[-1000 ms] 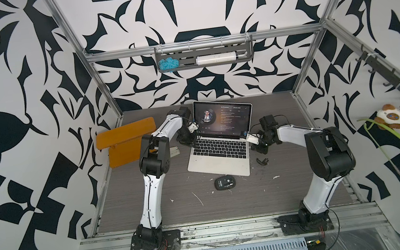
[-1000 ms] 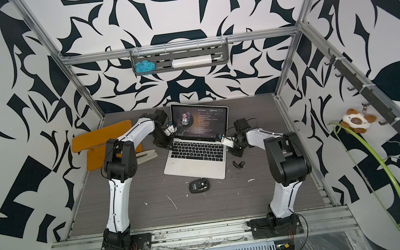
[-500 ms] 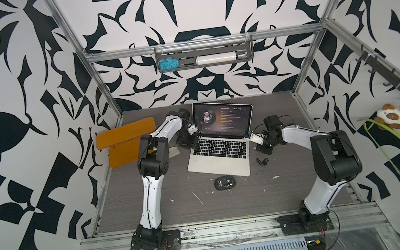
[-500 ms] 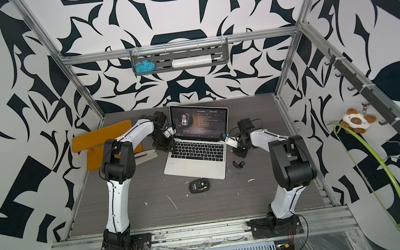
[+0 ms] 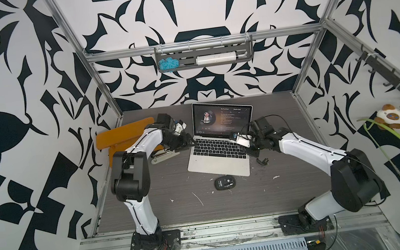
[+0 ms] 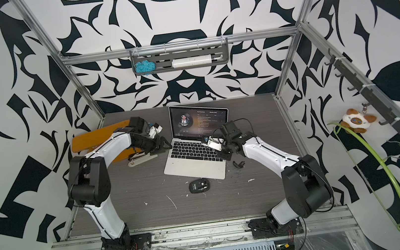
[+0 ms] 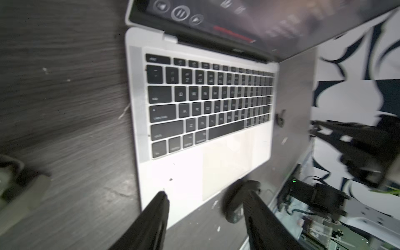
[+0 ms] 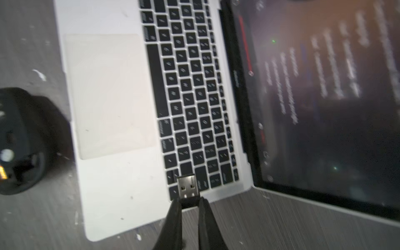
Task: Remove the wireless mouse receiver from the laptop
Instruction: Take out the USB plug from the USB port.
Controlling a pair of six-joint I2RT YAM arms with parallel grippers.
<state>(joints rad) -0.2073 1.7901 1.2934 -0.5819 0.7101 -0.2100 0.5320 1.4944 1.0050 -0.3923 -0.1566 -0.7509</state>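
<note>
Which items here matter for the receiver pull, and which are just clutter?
Job: receiver, plug bare and out of the port, pinched in right gripper; laptop; left gripper, open beside the laptop.
Lying about: mouse, stapler, orange board, small black clip, plush toy.

Soft, even light is filling both top views, casting only faint shadows on the table [image 5: 229, 205]. Both wrist views are smearing with motion blur: the palm rest of the laptop [image 7: 184, 173] is blowing out white in the left wrist view, the computer mouse [image 8: 19, 140] is blurring dark, and the wireless mouse receiver [image 8: 187, 187] is showing fairly sharp.
</note>
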